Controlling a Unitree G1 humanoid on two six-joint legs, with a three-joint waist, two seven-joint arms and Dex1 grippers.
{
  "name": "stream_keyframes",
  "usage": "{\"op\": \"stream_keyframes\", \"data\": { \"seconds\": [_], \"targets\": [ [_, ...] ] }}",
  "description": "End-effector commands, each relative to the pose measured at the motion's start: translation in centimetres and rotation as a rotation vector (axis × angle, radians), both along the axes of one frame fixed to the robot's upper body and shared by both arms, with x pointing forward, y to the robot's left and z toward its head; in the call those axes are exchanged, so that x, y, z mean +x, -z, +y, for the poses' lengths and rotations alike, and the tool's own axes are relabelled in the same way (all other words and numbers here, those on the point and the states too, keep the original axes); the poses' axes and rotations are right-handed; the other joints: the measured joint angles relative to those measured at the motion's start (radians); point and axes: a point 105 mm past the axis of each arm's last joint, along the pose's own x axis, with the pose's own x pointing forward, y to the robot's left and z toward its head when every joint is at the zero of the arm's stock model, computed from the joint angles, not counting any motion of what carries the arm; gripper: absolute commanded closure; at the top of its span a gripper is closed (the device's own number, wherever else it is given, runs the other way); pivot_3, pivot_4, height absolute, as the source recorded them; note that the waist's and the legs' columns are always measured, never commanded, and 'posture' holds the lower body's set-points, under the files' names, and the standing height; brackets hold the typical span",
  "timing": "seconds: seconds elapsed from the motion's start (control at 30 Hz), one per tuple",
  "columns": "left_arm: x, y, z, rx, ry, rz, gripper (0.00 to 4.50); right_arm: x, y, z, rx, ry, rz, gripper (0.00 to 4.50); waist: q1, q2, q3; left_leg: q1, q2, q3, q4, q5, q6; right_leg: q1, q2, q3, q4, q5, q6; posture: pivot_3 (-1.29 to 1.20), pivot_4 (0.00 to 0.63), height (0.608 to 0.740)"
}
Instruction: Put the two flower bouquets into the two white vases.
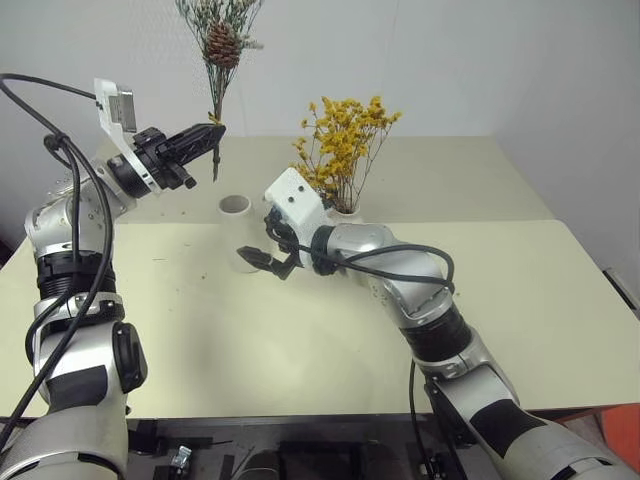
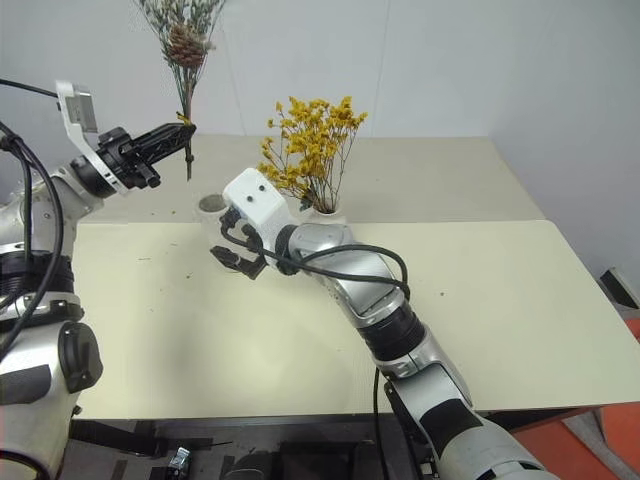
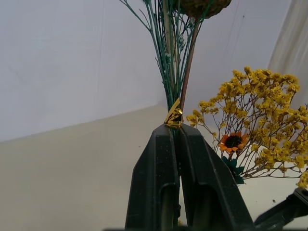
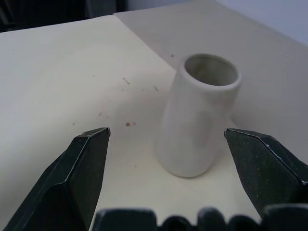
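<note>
My left gripper (image 1: 213, 133) is shut on the thin stems of the grey-green bouquet with the brown pinecone (image 1: 222, 45) and holds it upright, high over the back left of the table. Its stem ends hang a little above and to the left of the plain tapered white vase (image 1: 235, 206). My right gripper (image 1: 262, 262) stands open and low beside that vase; in the right wrist view the vase (image 4: 197, 120) stands just ahead, between the spread fingers, untouched. The yellow bouquet (image 1: 345, 140) stands in the second white vase (image 2: 325, 212), which is partly hidden behind my right arm.
The cream table (image 1: 560, 300) stretches wide to the right and front. A second table panel (image 1: 450, 170) runs behind it up to the white wall. Small crumbs of dried flower lie on the surface near the tapered vase.
</note>
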Motion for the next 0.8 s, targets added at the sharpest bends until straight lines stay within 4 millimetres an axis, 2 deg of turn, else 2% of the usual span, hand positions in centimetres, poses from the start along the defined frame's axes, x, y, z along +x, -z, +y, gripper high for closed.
{"op": "stream_keyframes", "data": {
  "seconds": [0.03,0.43,0.8],
  "targets": [
    [-0.8,-1.6,0.1,-0.03,-0.002,-0.065,4.25,0.0,-0.9,-0.2,0.032,0.016,-0.028,0.0,0.0,0.0,0.0,0.0,0.0,0.0,0.0,0.0,0.0,0.0,0.0,0.0,0.0,0.0,0.0,0.0,0.15,0.74],
    [-0.9,-0.4,-0.8,-0.039,0.0,-0.035,4.25,-0.1,-0.9,-0.4,0.03,0.016,-0.029,0.0,0.0,0.0,0.0,0.0,0.0,0.0,0.0,0.0,0.0,0.0,0.0,0.0,-0.001,0.0,0.0,0.0,0.15,0.74],
    [-0.2,1.6,0.6,-0.047,-0.117,-0.03,4.25,-0.1,-0.9,-0.4,0.029,0.007,-0.027,0.0,0.0,0.0,0.0,0.001,0.0,0.0,0.0,0.0,0.0,0.0,0.0,0.0,-0.001,0.0,0.0,0.0,0.15,0.74]
  ]
}}
